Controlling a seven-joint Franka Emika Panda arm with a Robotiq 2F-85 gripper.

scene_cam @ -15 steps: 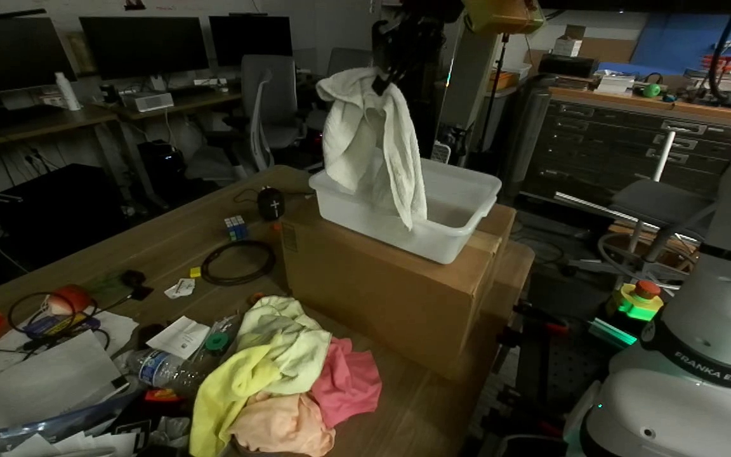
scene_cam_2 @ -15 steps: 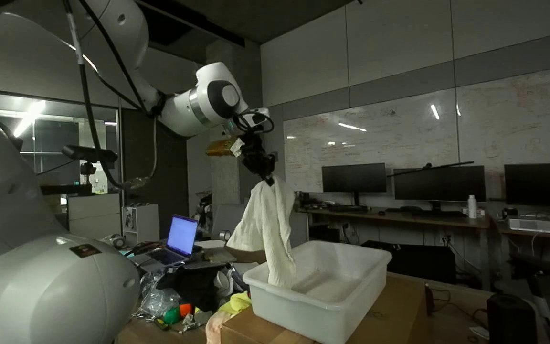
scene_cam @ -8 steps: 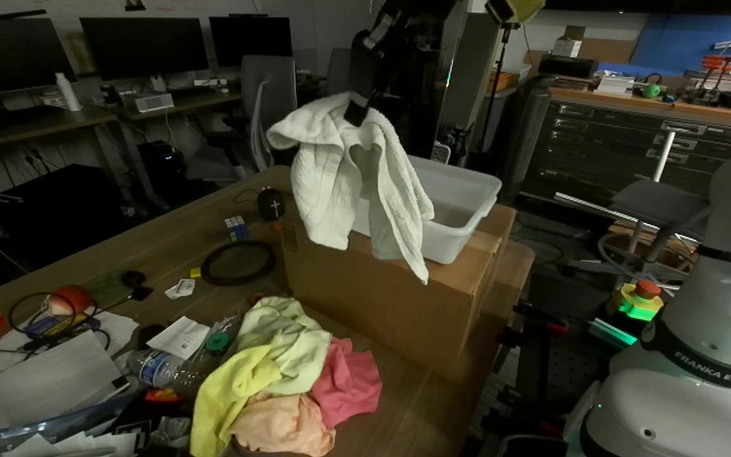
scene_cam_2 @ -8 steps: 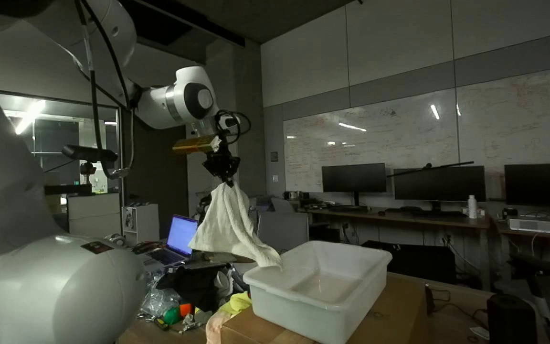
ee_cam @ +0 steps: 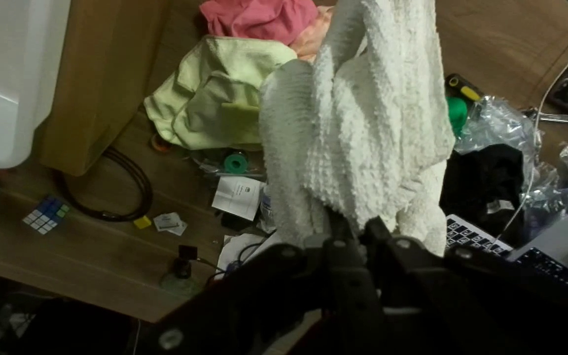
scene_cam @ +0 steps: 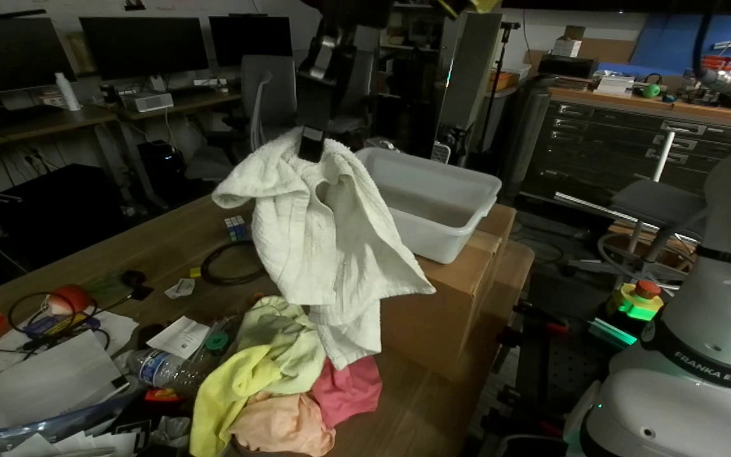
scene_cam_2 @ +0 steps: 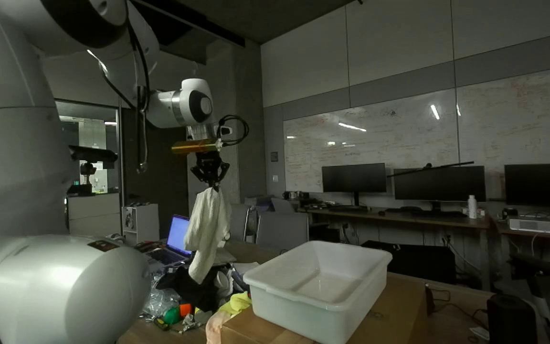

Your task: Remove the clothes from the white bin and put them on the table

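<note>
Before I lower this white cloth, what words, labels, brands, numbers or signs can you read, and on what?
"FRANKA EMIKA": black band on the robot arm.
White paper: print too small.
Small cards: print too small.
Bottle label: too blurred.
Laptop keyboard: too small.
Whiteboard writing: too faint.
Dark arm label: unreadable.
Nothing readable on the white bin or white cloth.

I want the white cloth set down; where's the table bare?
The table looks bare between the pink cloth, box and edge nearest the robot; also between the puzzle cube and far edge. It's crowded around the papers and bottle.
</note>
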